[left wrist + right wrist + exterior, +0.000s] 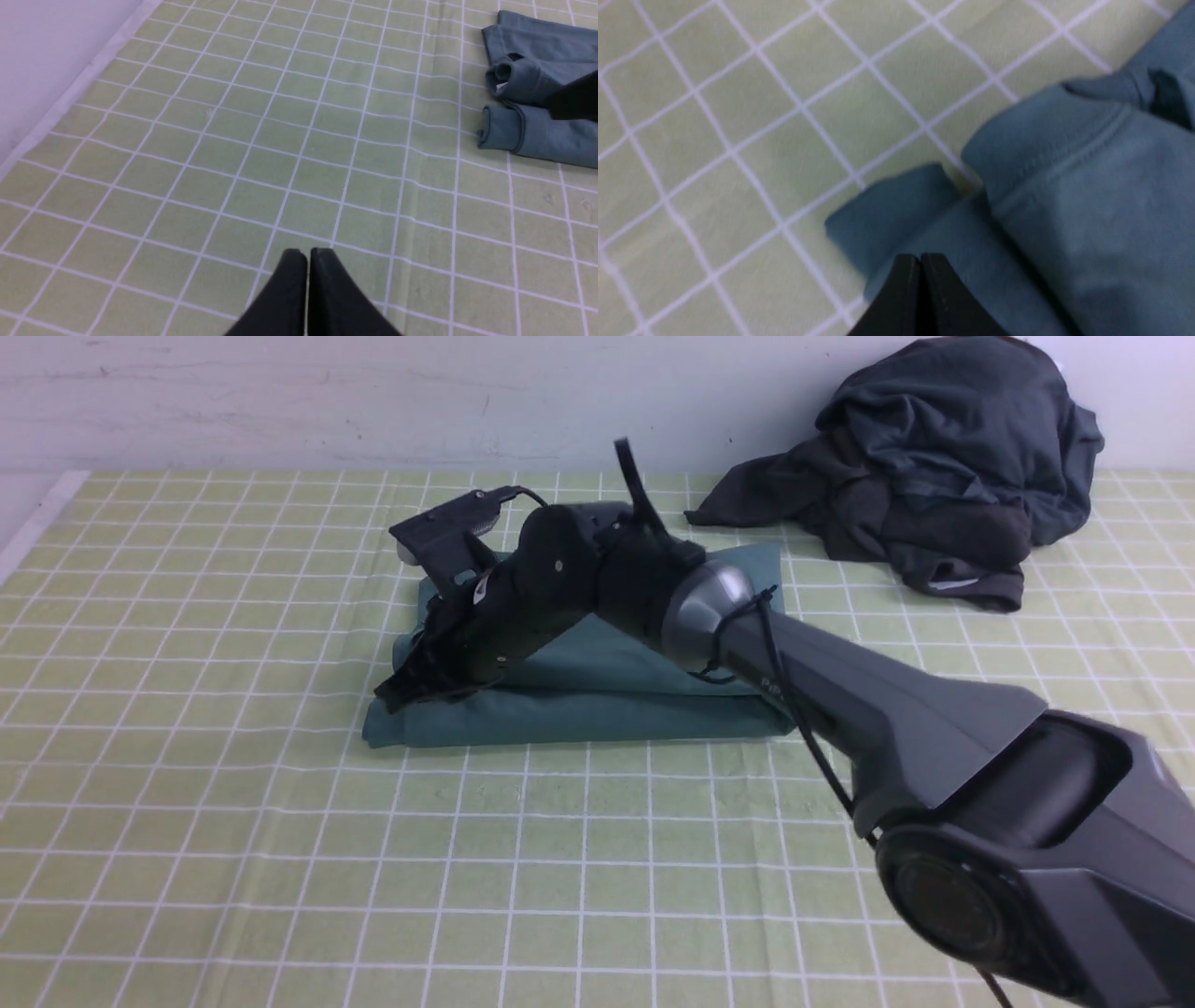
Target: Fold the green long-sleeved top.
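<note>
The green long-sleeved top lies folded into a thick rectangle in the middle of the table. My right arm reaches across it from the right. My right gripper is shut and empty, at the top's front left corner, on or just above the cloth. In the right wrist view the shut tips are over the folded teal layers. My left gripper is shut and empty above bare tablecloth, well away from the top. The left arm does not show in the front view.
A heap of dark charcoal and slate-grey garments lies at the back right against the wall. A green checked tablecloth covers the table. The table's left edge shows in the left wrist view.
</note>
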`<state>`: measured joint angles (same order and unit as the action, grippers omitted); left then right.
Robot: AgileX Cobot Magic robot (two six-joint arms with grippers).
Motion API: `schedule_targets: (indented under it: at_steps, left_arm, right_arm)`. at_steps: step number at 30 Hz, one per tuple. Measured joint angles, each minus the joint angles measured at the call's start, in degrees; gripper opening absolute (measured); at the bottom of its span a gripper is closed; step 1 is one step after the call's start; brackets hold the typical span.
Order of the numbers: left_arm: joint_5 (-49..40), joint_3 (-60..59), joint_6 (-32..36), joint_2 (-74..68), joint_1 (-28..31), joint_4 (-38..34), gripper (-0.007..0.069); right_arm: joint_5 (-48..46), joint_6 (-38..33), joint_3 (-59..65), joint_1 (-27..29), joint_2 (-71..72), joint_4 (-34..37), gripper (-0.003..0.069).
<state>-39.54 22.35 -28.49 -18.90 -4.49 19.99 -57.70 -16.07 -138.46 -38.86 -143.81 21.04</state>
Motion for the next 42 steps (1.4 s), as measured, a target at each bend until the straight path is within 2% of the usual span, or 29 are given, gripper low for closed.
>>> schedule_targets:
  at_steps: [1, 2, 4, 5, 10, 14, 17, 18, 20, 24, 26, 27, 28, 31, 36, 42]
  left_arm:
    - [0.0, 0.0, 0.0, 0.0, 0.0, 0.0, -0.0003]
    - [0.0, 0.0, 0.0, 0.0, 0.0, 0.0, -0.0003]
    - [-0.1, 0.0, 0.0, 0.0, 0.0, 0.0, -0.0003]
    - [-0.2, 0.0, 0.0, 0.0, 0.0, 0.0, -0.0003]
    - [-0.4, 0.0, 0.0, 0.0, 0.0, 0.0, -0.0003]
    - [-0.6, 0.0, 0.0, 0.0, 0.0, 0.0, -0.0003]
    - [-0.6, 0.0, 0.0, 0.0, 0.0, 0.0, -0.0003]
    - [-0.6, 0.0, 0.0, 0.0, 0.0, 0.0, -0.0003]
    - [-0.6, 0.0, 0.0, 0.0, 0.0, 0.0, -0.0003]
    - [-0.7, 0.0, 0.0, 0.0, 0.0, 0.0, -0.0003]
    - [-0.7, 0.0, 0.0, 0.0, 0.0, 0.0, -0.0003]
    - [-0.7, 0.0, 0.0, 0.0, 0.0, 0.0, -0.0003]
    - [-0.7, 0.0, 0.0, 0.0, 0.0, 0.0, -0.0003]
    - [-0.7, 0.0, 0.0, 0.0, 0.0, 0.0, -0.0003]
    - [-0.7, 0.0, 0.0, 0.0, 0.0, 0.0, -0.0003]
    - [-0.9, 0.0, 0.0, 0.0, 0.0, 0.0, -0.0003]
  right_arm:
    - [-0.8, 0.0, 0.0, 0.1, 0.0, -0.1, -0.0013]
    - [-7.0, 0.0, -0.4, 1.0, 4.4, -1.5, -0.0013]
    - [-10.7, 0.0, -1.1, 1.6, 8.1, -3.4, -0.0013]
    - [-12.8, 0.0, -1.9, 2.4, 13.9, -7.0, -0.0013]
    - [-13.9, 0.6, -0.9, 5.3, 35.3, -18.6, -0.0013]
    - [-14.2, 1.4, 3.9, 9.9, 50.5, -23.1, -0.0013]
    - [-12.0, 4.9, 15.7, 14.7, 65.5, -24.9, -0.0013]
    - [-11.4, 4.9, 16.8, 14.9, 66.6, -25.0, -0.0013]
    - [-0.8, 8.9, 32.0, 17.0, 80.0, -27.2, -0.0013]
    - [24.7, 15.5, 60.5, 17.5, 104.2, -33.3, -0.0013]
    - [33.2, 18.5, 72.0, 17.6, 112.9, -37.3, -0.0013]
    - [34.7, 19.3, 73.2, 17.6, 115.7, -37.7, -0.0013]
    - [38.6, 22.7, 80.7, 17.6, 120.5, -40.2, -0.0013]
    - [41.6, 30.9, 94.9, 17.7, 127.9, -43.4, -0.0013]
    - [45.0, 40.2, 112.2, 17.7, 135.0, -43.9, -0.0013]
    - [55.6, 45.5, 129.4, 17.7, 144.2, -44.0, -0.0013]
